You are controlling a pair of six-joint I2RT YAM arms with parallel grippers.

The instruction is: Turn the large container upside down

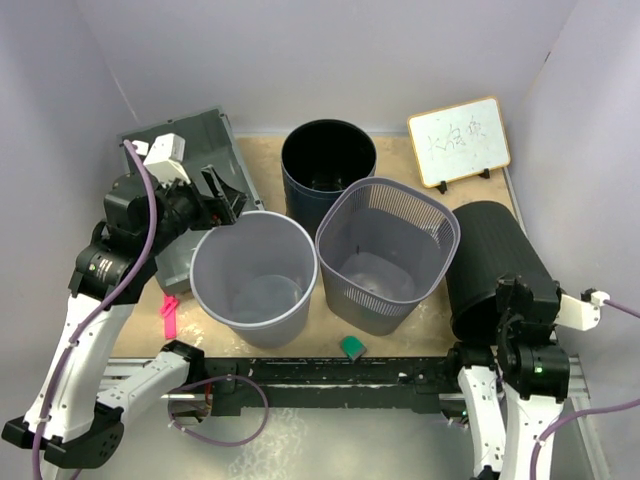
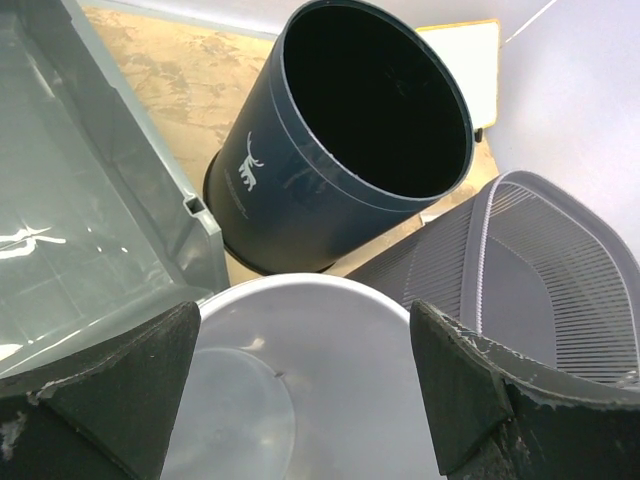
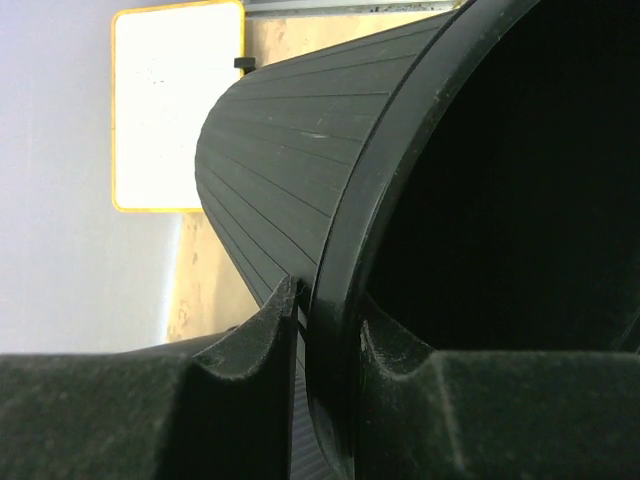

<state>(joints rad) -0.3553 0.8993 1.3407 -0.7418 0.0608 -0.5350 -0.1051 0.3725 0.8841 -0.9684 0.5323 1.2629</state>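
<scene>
Hardly begun: crate not yet turned

Finds the crate (image 1: 198,140) in the far left corner of the table (image 1: 395,160), close to the walls, mouth up, with its inner floor plain to see from the left wrist. Counts nothing of the flip as done: no grid underside on show, no grip on any edge.

Places the left gripper (image 2: 305,385) just beside the crate's near right corner, hanging over the light bin (image 1: 255,270), jaws spread wide and holding nothing. Touches no part of the crate.

Places the right gripper (image 3: 328,310) well apart from the crate, at the near right of the table, fingers astride the rim of the black bin (image 1: 495,260) lying on its side. Cannot tell whether clamped or let go: only a thin slit of light beside one finger.

Leaves, by this reading, the whole job: bring the open jaws onto the crate's rim, close on it, raise that side, tip it over and set it down mouth to the table. Judges the room tight, with walls behind and to the left and the light bin close against the near side.
</scene>
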